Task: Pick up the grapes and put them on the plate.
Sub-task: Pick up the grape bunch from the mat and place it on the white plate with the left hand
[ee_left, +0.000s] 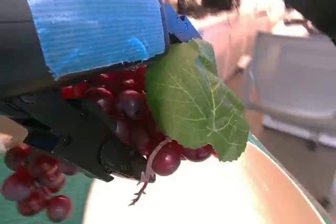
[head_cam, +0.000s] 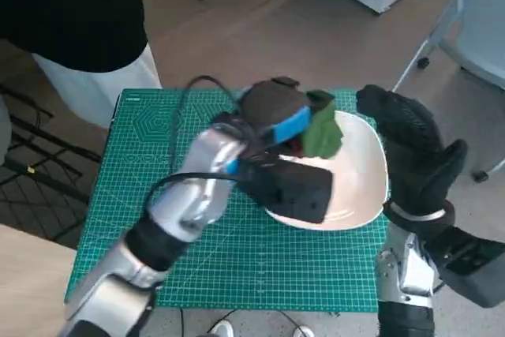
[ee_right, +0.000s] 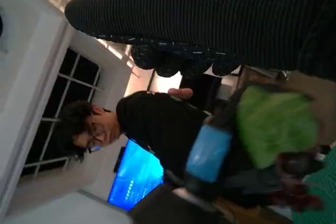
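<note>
A lab or office: green cutting mat (head_cam: 158,163) on the table; wheeled chairs (head_cam: 465,29); a lit screen (ee_right: 137,178).

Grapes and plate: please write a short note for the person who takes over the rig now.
Left hand: holds the grapes with their green leaf, above the white plate.
Right hand: beside the plate's right rim, holds nothing, fingers apart.
No second red bunch shows beside the plate on the green mat.
Done: grapes picked up, carried over the plate.
Left: lower, release, withdraw.
</note>
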